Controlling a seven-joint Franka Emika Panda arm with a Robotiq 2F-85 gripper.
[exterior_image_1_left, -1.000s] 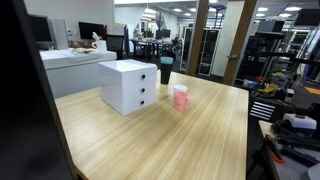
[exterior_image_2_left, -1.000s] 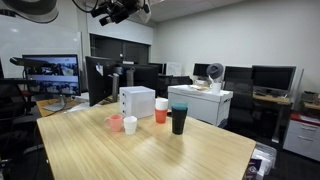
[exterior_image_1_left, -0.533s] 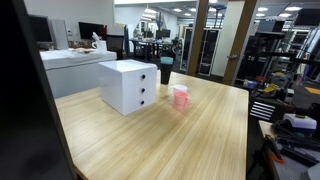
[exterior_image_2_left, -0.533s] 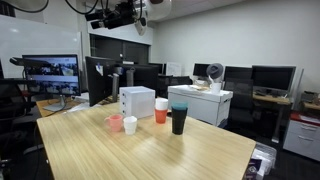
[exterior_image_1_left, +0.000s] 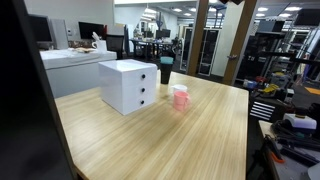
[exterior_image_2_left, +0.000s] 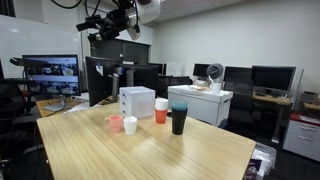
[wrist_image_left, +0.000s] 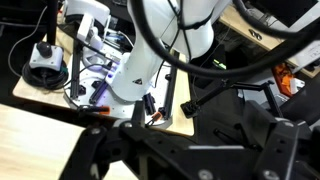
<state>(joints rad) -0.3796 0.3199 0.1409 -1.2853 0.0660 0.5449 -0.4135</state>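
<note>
Though taken from close beside the table (exterior_image_1_left: 150, 140), catches only the pincer's dark tips at the top edge; shows a white drawer box (exterior_image_1_left: 128, 85) standing on the wood, a pink cup (exterior_image_1_left: 180, 97) near its drawer side, and a black cup (exterior_image_1_left: 165, 70) behind, toward the far edge.

Seen from across the room in an exterior view, puts the pincer (exterior_image_2_left: 95, 25) high up by the ceiling, well apart from everything on the table; appears spread wide, holding nothing and touching nothing, though small and dark at that range; places the white drawer box far below it, with the pink cup and a white cup (exterior_image_2_left: 130, 125) in front of the box, an orange cup (exterior_image_2_left: 161, 114) and the black cup off to one side.

From the wrist, looks past dark fingers (wrist_image_left: 100, 155) set far apart along the lower edge; grips nothing between them; takes in the white robot base (wrist_image_left: 135, 70), loose cables (wrist_image_left: 75, 60), and a strip of table wood at lower left.
</note>
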